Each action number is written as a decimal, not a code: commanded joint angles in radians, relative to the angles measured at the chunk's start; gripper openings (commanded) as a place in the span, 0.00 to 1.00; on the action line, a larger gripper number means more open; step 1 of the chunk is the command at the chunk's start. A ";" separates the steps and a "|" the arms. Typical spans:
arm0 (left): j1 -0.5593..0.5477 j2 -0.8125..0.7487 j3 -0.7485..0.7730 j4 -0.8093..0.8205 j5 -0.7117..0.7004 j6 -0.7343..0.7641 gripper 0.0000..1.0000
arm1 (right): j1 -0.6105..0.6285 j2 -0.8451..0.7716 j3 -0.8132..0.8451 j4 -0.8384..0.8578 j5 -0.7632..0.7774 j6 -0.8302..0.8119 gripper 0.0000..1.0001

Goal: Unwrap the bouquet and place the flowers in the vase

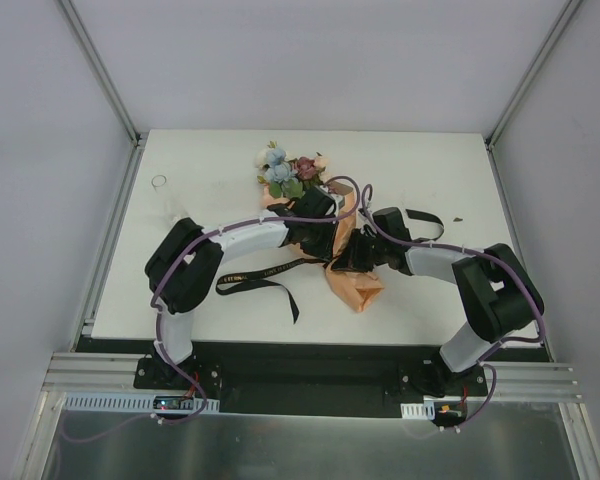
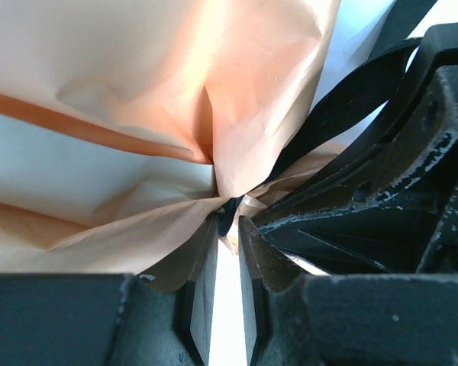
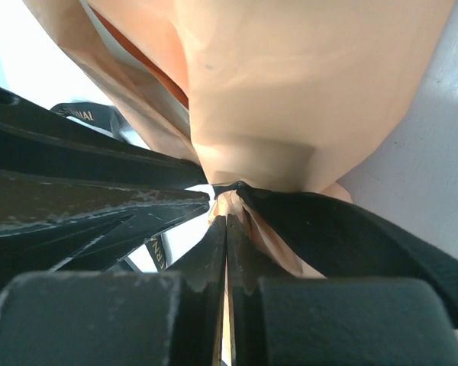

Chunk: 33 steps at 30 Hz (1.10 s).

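Top view alone: vase [image 1: 160, 185], flowers [image 1: 283, 168].
Left gripper [image 2: 227, 221]: slit-wide at cinch of bouquet [image 2: 252, 91], grip unclear.
Right gripper [image 3: 226, 217]: pressed shut beside ribbon [image 3: 351, 236].

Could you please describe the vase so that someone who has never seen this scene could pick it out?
Look at the white table and go to its far left corner, left of the flowers. The vase stands there alone, touching nothing. Unlike the peach bouquet and black ribbon, it is small, clear glass, almost invisible against the white.
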State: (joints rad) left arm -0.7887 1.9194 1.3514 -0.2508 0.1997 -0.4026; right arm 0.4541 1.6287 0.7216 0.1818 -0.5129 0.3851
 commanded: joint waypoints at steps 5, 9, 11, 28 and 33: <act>-0.017 0.052 0.055 -0.035 0.009 0.042 0.20 | -0.011 0.002 -0.017 0.018 0.020 -0.005 0.01; -0.018 0.069 0.068 -0.036 -0.003 0.045 0.22 | -0.011 -0.004 -0.022 0.019 0.027 -0.006 0.01; -0.021 0.079 0.071 -0.036 -0.008 0.051 0.22 | -0.012 -0.007 -0.024 0.021 0.027 -0.006 0.01; -0.037 0.132 0.129 -0.077 -0.039 0.093 0.13 | -0.012 -0.013 -0.033 0.025 0.045 0.000 0.01; -0.038 0.089 0.126 -0.081 -0.055 0.104 0.00 | -0.015 -0.010 -0.031 0.027 0.053 0.009 0.01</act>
State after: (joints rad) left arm -0.8127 2.0205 1.4597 -0.3241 0.1619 -0.3286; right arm 0.4465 1.6283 0.7055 0.2058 -0.5026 0.4004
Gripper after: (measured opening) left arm 0.028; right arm 0.011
